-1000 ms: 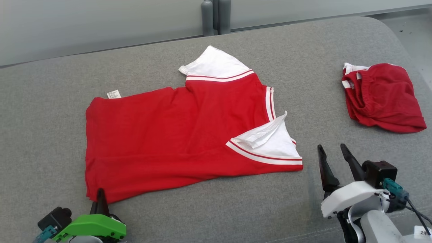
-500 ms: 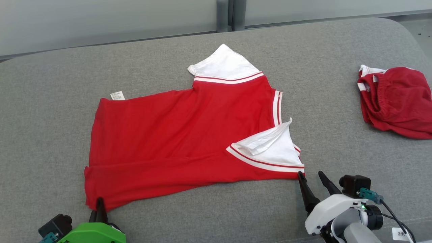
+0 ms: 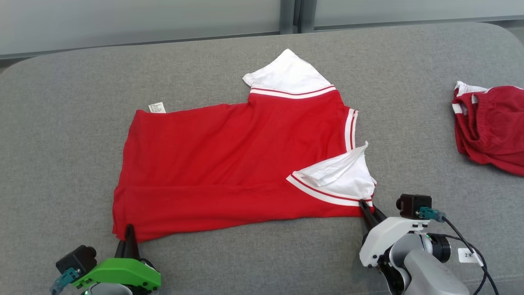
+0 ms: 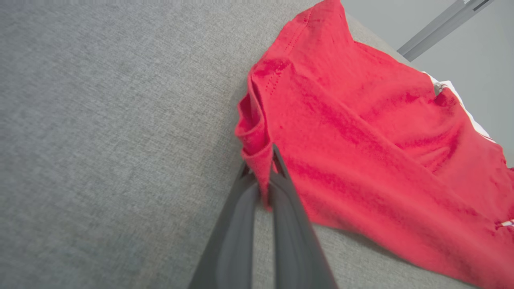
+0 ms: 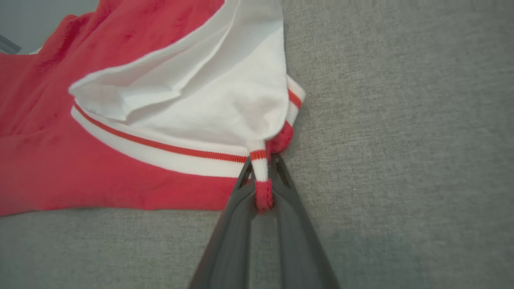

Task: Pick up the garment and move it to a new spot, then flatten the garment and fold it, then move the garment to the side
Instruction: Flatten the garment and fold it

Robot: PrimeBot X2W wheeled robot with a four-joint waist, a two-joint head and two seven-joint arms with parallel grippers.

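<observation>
Garment: red shirt (image 3: 229,164) with white sleeves, spread nearly flat mid-way across the grey padded surface (image 3: 61,123).
Left hand (image 3: 130,233): fingers together, clamped on the near hem corner.
Right hand (image 3: 367,209): pinched shut on the striped corner by the near sleeve.
Handling: likely light and limp; it should sag and wrinkle between grips.
Hold: these two near-edge corners suit a fold, with even tension.

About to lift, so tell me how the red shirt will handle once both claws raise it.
Likely floppy: the red shirt bunches where the left claw and right claw pinch its corners, so the middle should sag. Probably light, being thin cloth. The folded white sleeve may flop open.
</observation>
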